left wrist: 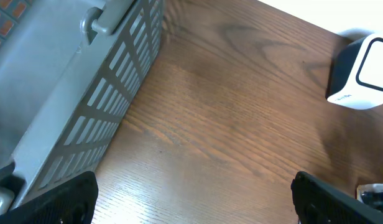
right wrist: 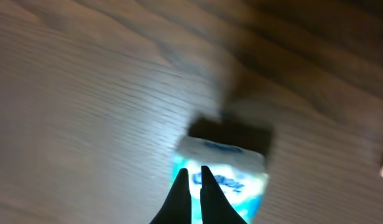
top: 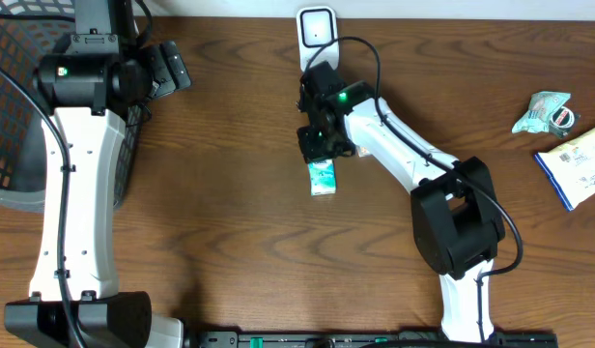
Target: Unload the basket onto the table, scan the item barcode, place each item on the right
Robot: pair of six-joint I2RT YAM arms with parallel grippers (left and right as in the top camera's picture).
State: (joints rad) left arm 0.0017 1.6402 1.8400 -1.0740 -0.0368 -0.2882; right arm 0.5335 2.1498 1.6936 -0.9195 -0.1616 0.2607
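Over by the basket [top: 13, 116], nothing doing for the left gripper [top: 180, 68]: spread wide, empty. Middle now, and clenched tight for the right gripper [top: 324, 147], at the top end of the pack [top: 322, 178]; not holding it. Pack low at the table [top: 230, 242], near the scanner [top: 317, 27]. Best to leave the pack on the table and move right to the orange packet. Far right, leave the bag [top: 578, 164] alone.

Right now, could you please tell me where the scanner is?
Overhead, the white scanner stands centrally at the far edge of the table, just beyond the right gripper and the packet.
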